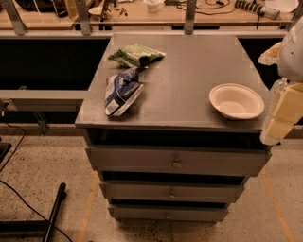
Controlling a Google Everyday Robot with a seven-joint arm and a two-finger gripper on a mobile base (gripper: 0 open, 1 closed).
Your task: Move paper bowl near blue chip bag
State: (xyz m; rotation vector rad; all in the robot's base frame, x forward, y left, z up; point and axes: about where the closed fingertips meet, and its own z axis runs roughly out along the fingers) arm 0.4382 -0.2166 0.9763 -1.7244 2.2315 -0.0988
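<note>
The paper bowl (236,100) is off-white and shallow. It stands upright near the front right corner of the grey cabinet top (189,66). The blue chip bag (122,91) is dark blue and white, wrinkled, and lies near the left edge of the top. The bowl and the bag are far apart, with bare surface between them. My gripper (277,127) hangs at the right edge of the view, just right of the bowl and beyond the cabinet's right edge. It holds nothing that I can see.
A green and white snack bag (137,54) lies behind the blue bag at the back left. The cabinet has three drawers (176,163) below. A railing and a cluttered workbench (156,12) lie behind. Black cables (19,198) and a bar lie on the floor at left.
</note>
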